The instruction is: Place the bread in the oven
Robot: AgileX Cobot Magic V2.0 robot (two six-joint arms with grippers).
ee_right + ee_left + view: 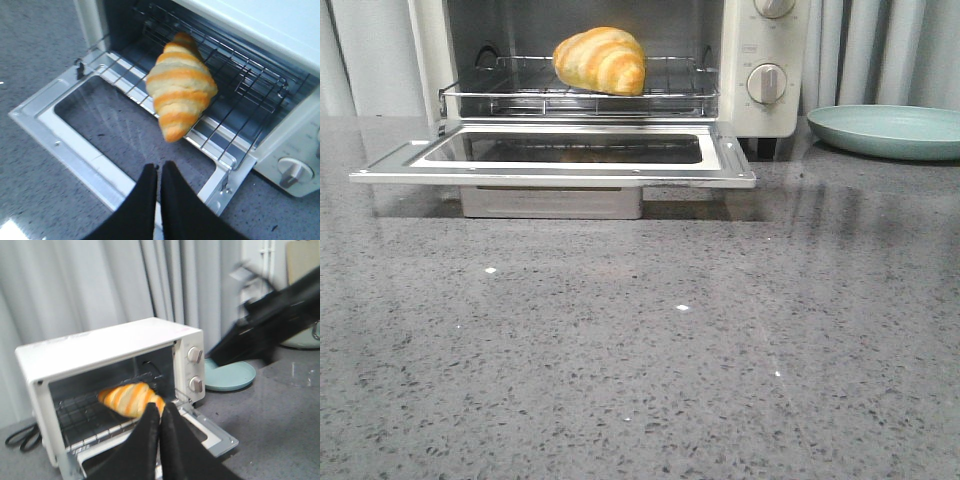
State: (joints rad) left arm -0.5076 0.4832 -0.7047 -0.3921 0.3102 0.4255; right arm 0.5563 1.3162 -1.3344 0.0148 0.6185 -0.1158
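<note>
The bread (pixel 601 60), a golden roll with paler stripes, lies on the wire rack (pixel 660 85) inside the cream-white oven (pixel 760 110), whose glass door (pixel 555 152) hangs open and flat. It also shows in the left wrist view (pixel 131 398) and the right wrist view (pixel 181 86). My left gripper (pixel 160 408) is shut and empty, hovering in front of the oven opening. My right gripper (pixel 158 167) is shut and empty above the open door (pixel 90 120). Neither gripper shows in the front view.
A shallow teal plate (pixel 890 131) sits right of the oven on the grey speckled counter (pixel 640 340); it also shows in the left wrist view (pixel 231 376). The right arm (pixel 270 315) crosses above it. A black cord (pixel 22 440) lies left of the oven. Grey curtains hang behind.
</note>
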